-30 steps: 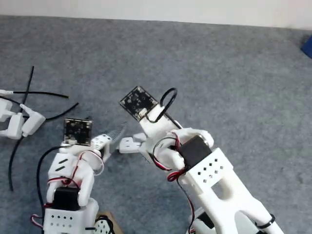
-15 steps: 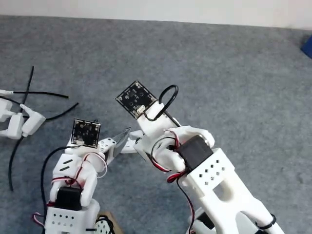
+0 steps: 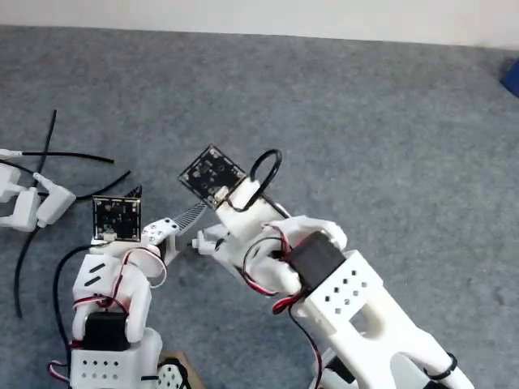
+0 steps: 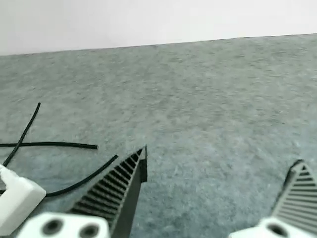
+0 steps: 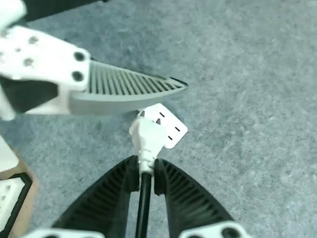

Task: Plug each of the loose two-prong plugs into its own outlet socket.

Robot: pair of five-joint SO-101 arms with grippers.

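The right end effector (image 5: 145,167) gripped a white two-prong plug (image 5: 146,139) with a black cord (image 5: 143,204) at a white slotted outlet socket (image 5: 169,130); the left end effector (image 4: 220,158) gaped open.

light: even and diffuse, probably from overhead
shadows: soft dark band on the mat (image 5: 257,99) just beyond the plug (image 5: 147,139); fainter ones on either side of the plug
glare: white plastic near the plug is bright but not washed out
wall (image 3: 243,16): brightest area, well apart from the plug
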